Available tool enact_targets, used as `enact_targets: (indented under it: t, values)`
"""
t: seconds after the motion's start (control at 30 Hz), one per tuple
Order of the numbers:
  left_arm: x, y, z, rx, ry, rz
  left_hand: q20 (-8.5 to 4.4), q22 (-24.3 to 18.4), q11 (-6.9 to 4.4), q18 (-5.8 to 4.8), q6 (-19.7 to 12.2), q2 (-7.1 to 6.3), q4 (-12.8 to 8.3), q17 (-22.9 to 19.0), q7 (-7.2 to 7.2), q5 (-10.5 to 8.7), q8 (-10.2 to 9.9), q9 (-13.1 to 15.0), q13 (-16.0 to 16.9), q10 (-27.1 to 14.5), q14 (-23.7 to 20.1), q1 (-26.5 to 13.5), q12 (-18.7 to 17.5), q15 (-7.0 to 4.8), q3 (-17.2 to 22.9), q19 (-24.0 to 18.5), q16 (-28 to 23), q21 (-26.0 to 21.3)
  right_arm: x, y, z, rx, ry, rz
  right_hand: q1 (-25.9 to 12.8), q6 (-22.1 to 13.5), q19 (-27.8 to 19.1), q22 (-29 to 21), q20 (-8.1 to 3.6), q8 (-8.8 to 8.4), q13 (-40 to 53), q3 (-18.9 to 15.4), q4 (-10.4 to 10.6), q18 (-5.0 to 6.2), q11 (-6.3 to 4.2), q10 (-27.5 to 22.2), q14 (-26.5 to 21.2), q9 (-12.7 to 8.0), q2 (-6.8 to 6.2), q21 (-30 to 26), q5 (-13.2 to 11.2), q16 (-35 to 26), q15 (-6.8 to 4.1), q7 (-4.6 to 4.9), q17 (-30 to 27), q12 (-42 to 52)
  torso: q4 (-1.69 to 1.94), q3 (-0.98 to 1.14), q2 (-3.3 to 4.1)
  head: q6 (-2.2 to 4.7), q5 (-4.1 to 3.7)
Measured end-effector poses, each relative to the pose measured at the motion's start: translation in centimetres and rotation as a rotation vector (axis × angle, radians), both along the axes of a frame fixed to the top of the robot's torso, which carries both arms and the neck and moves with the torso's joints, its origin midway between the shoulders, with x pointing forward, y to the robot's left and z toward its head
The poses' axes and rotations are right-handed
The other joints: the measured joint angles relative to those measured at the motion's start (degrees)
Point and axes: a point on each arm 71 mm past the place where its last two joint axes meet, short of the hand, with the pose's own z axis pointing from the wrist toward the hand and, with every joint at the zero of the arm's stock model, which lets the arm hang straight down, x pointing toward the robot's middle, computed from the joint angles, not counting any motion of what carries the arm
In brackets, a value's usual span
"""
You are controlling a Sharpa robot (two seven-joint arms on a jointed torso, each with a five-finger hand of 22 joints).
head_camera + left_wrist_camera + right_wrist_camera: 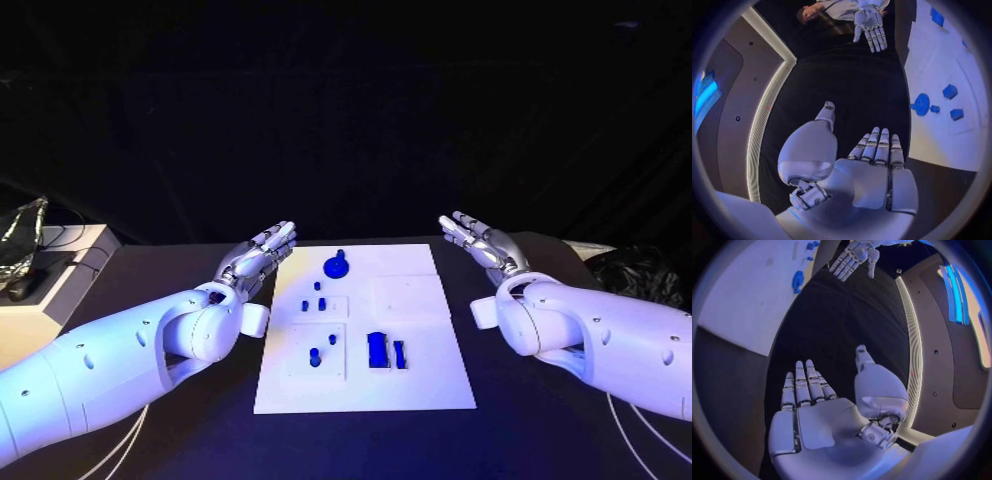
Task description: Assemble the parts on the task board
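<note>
From my head camera, the task board (418,390) lies flat in the middle of the black table (548,440), and I've got a hand on either side of its far end. My left hand (257,255) hangs just beside the board's left edge, fingers straight and spread, holding nothing. My right hand (479,243) mirrors it off the right edge, equally flat and empty. On the board sit the blue parts: a round part (336,266) at the far end, small pieces (315,303) below it, and two tall blocks (384,350) standing nearer me.

Over to my left wrist: palm facing inward, fingers (878,147) stretched wide, nothing in them. The round part (921,104) and small pieces (950,91) sit on the board beyond my fingertips.

Right wrist now: same story, fingers (804,387) extended and bare, the board (748,295) well ahead.

The risk, as I judge it: these parts are small and close together. Come in with fingers this wide and I could topple the tall blocks or sweep a piece off its spot before I ever pinch it.
</note>
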Motion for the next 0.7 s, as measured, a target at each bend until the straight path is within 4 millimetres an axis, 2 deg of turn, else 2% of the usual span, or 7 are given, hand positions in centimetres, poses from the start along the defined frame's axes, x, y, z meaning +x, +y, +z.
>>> enact_targets:
  t: [0.07,0.13,0.2,0.3,0.5,0.67,0.7]
  values:
    - [-0.3,-0.8,0.1,0.007,0.0,0.001,-0.44,-2.1,-0.39,-0.01,-3.4,-0.18,-0.1,-0.4,-0.38,-1.06,0.0,-0.2,-0.2,-6.2,-5.7,-13.8,0.0,-0.36,0.4,-2.8,-0.1,0.0,-0.9,1.5,0.0,0.055,0.007,0.01,-10.5,-4.5,-2.9,-1.9,-0.15,0.0,-0.2,-0.2,0.3,0.02,-0.28,-8.5,-7.3,-0.5,-0.13,0.0,-0.7,-0.7,-0.19,-0.41,-0.8,0.0,0.2,-0.06,-0.89,0.69,-0.36]
    - [-0.7,-1.8,0.1,0.017,0.0,0.006,-0.71,-3.4,-0.63,-0.01,-5.4,-0.22,-0.3,-0.6,-0.61,-1.7,-0.3,-0.3,-0.3,-10.0,-9.2,-23.4,0.0,-0.59,0.6,-4.5,-0.1,-0.3,-1.9,2.9,0.0,0.109,0.015,0.016,-17.1,-7.4,-4.7,-3.0,-0.26,-0.33,-0.3,0.1,0.5,0.04,-0.42,-13.8,-11.8,-0.8,-0.19,-0.2,-1.2,-1.0,-0.3,-0.64,-1.4,-0.2,0.42,-0.12,-2.0,1.52,-0.8]
    - [-1.0,-2.6,0.2,0.027,-0.003,0.015,-0.9,-4.4,-0.84,-0.01,-7.1,-0.3,-0.3,-0.8,-0.8,-2.19,-0.3,-0.4,-0.4,-13.1,-12.1,-31.3,-0.3,-0.76,0.7,-5.9,-0.3,-0.3,-2.6,3.9,0.1,0.154,0.02,0.014,-22.6,-9.7,-6.2,-3.9,-0.35,-0.33,-0.4,-0.1,0.7,0.04,-0.56,-18.1,-15.5,-1.1,-0.26,-0.3,-1.3,-1.3,-0.39,-0.85,-1.8,-0.3,0.63,-0.17,-3.08,2.25,-1.16]
    - [-1.6,-3.9,0.5,0.044,-0.011,0.041,-1.13,-5.4,-1.04,-0.01,-8.8,-0.35,-0.3,-1.0,-0.97,-2.59,-0.3,-0.4,-0.4,-16.0,-14.8,-38.9,-0.3,-0.95,1.0,-7.2,-0.3,-0.3,-3.5,4.8,0.3,0.208,0.024,-0.002,-27.7,-11.9,-7.7,-4.8,-0.44,-0.33,-0.5,0.1,0.9,0.04,-0.67,-22.2,-19.0,-1.4,-0.32,-0.3,-1.6,-1.4,-0.48,-1.06,-2.2,-0.3,0.9,-0.24,-4.33,3.02,-1.53]
    - [-2.4,-5.0,0.8,0.083,-0.025,0.118,-1.38,-6.3,-1.29,-0.01,-10.0,-0.41,-0.5,-1.1,-1.22,-2.97,-0.5,-0.5,-0.5,-18.6,-17.2,-46.0,-0.3,-1.24,1.1,-8.2,-0.3,-0.5,-4.0,5.1,0.2,0.251,0.03,-0.046,-32.3,-13.6,-8.6,-5.6,-0.51,-0.33,-0.6,0.1,0.9,0.04,-0.79,-25.9,-22.2,-1.6,-0.4,-0.3,-1.9,-1.7,-0.57,-1.16,-2.5,-0.3,1.18,-0.31,-5.5,3.57,-1.83]
    - [-2.7,-5.2,0.9,0.103,-0.033,0.172,-1.41,-6.7,-1.19,-0.07,-10.8,-0.44,-0.5,-1.2,-1.23,-3.21,-0.6,-0.5,-0.5,-20.1,-18.6,-49.9,-0.3,-1.27,1.1,-9.0,-0.3,-0.5,-4.0,4.9,0.2,0.258,0.028,-0.071,-34.8,-14.8,-9.4,-6.0,-0.54,-0.55,-0.6,0.1,1.2,0.05,-0.88,-27.9,-23.8,-1.7,-0.43,-0.5,-2.2,-2.0,-0.6,-1.34,-2.7,-0.5,1.21,-0.34,-5.73,3.6,-1.85]
    - [-2.7,-5.1,0.9,0.106,-0.034,0.18,-1.47,-6.8,-1.28,-0.53,-10.9,-0.46,-0.5,-1.2,-1.23,-3.21,-0.6,-0.5,-0.6,-20.2,-18.7,-50.0,-0.3,-1.21,1.1,-9.1,-0.3,-0.5,-4.0,4.9,0.2,0.259,0.028,-0.074,-34.9,-14.8,-9.4,-6.0,-0.54,-0.55,-0.6,0.1,1.2,0.05,-0.88,-27.9,-23.8,-1.7,-0.48,-0.5,-2.2,-2.0,-0.6,-1.34,-2.7,-0.5,1.21,-0.34,-5.76,3.6,-1.85]
